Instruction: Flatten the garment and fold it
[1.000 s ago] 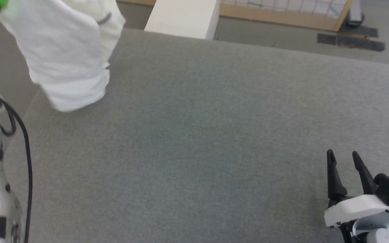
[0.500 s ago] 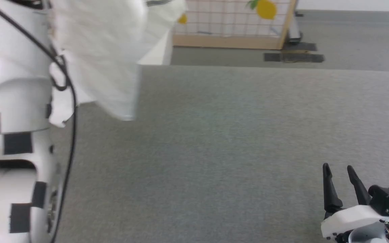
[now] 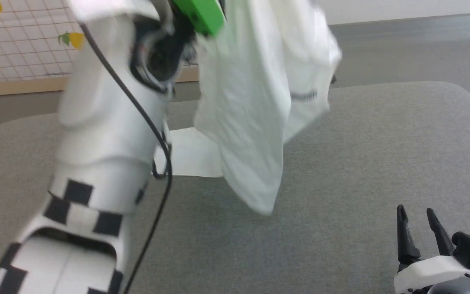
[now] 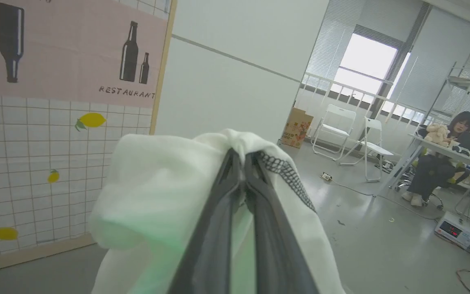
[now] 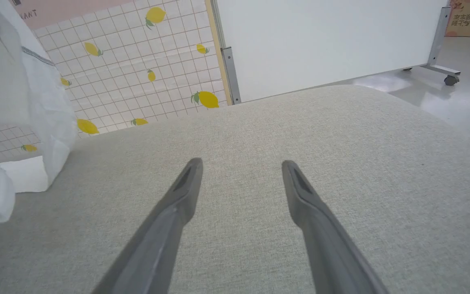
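Dangling above grey table (image 3: 382, 143), garment (image 3: 251, 122) fills clenched left jaws; right jaws gape.

Head camera turned. Left arm (image 3: 108, 122) swung inward; garment (image 3: 251, 122), before at left edge of table (image 3: 382, 143), now hangs above middle.

The right gripper (image 5: 242, 164) has its two dark fingers spread wide apart, pointing out over a grey cloth-covered table (image 5: 341, 163). At the far left edge a white T-shirt (image 5: 10, 94) hangs in loose folds with a thin dark seam running across it, and a flat white cloth lies on the table just behind its lower part. Beyond the table stand a tiled screen (image 5: 145, 61) printed with lemons and a plain white panel (image 5: 320, 36) on a wheeled foot
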